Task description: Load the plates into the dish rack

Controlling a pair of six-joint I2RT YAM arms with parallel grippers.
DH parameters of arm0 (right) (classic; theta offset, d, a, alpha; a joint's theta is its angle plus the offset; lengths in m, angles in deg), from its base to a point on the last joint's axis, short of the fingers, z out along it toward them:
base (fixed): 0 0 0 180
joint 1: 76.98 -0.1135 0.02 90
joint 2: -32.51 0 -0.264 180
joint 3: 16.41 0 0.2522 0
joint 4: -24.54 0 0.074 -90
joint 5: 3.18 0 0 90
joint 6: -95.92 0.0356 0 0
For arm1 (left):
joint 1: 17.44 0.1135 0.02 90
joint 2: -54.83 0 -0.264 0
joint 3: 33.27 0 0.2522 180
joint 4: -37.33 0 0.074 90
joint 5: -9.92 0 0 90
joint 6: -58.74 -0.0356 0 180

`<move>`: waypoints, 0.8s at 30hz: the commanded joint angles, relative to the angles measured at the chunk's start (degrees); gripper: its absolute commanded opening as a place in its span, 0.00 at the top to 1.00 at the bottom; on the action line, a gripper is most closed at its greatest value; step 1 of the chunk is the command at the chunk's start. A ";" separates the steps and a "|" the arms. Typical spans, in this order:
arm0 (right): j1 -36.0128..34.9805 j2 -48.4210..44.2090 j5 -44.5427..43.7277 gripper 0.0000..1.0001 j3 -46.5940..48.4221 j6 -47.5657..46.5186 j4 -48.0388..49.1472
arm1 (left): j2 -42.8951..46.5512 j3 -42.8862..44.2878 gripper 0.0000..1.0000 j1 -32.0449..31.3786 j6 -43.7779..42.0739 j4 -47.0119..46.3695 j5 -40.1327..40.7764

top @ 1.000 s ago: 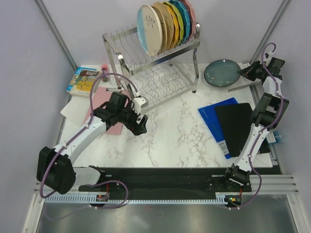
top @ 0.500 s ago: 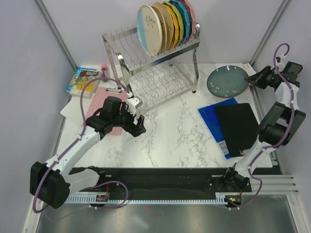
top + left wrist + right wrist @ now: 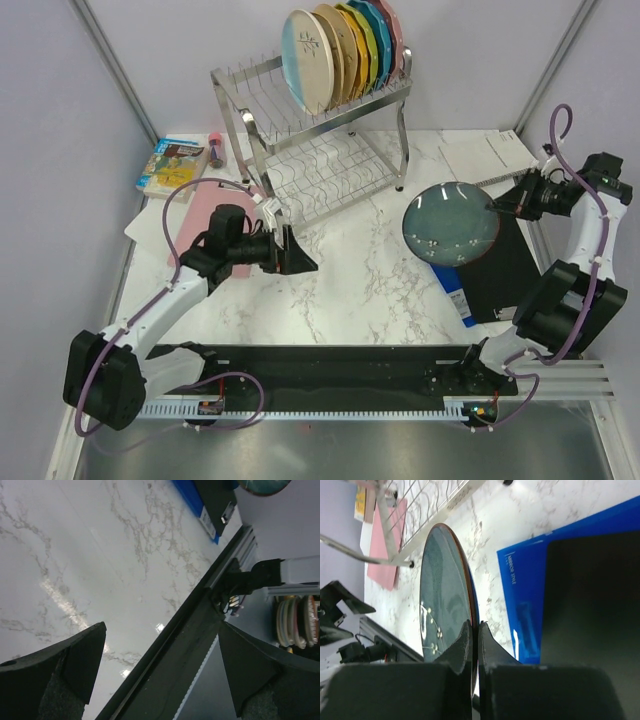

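Note:
My right gripper [image 3: 497, 205] [image 3: 475, 625] is shut on the right rim of a dark teal speckled plate [image 3: 451, 222] [image 3: 442, 595]. The plate hangs tilted on edge above the table's right half, off the surface. The silver two-tier dish rack [image 3: 250, 85] [image 3: 427, 500] stands at the back centre. Its top tier holds several upright plates, with a half light-blue, half cream one [image 3: 305, 48] in front. My left gripper [image 3: 300, 262] [image 3: 161, 630] is open and holds nothing. It hovers in front of the rack's lower tier, pointing right.
A blue folder [image 3: 458, 300] under a black pad [image 3: 515, 270] lies on the right of the table, beneath the held plate. White paper [image 3: 490, 155] lies at the back right. A book [image 3: 172, 165] and a pink sheet [image 3: 387, 555] lie left of the rack.
My right gripper lifted the teal plate from the back right of the table, carried it nearer, and tilted it on edge. My left gripper swung to point right.

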 commanded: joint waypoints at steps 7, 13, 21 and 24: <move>-6.25 -6.54 10.83 1.00 -3.23 -2.18 -9.97 | -5.18 -8.23 0.00 0.81 23.31 -28.62 -11.01; -16.45 -9.71 8.81 1.00 -8.16 16.68 8.90 | -9.22 -10.80 0.00 0.55 29.12 -38.29 -9.08; -26.82 -8.74 6.53 1.00 -10.36 27.53 21.32 | -10.10 -10.71 0.00 0.63 30.62 -38.83 -5.83; -30.52 -8.83 5.12 1.00 -11.76 31.66 25.88 | -10.28 -10.36 0.01 0.63 30.44 -38.83 -5.38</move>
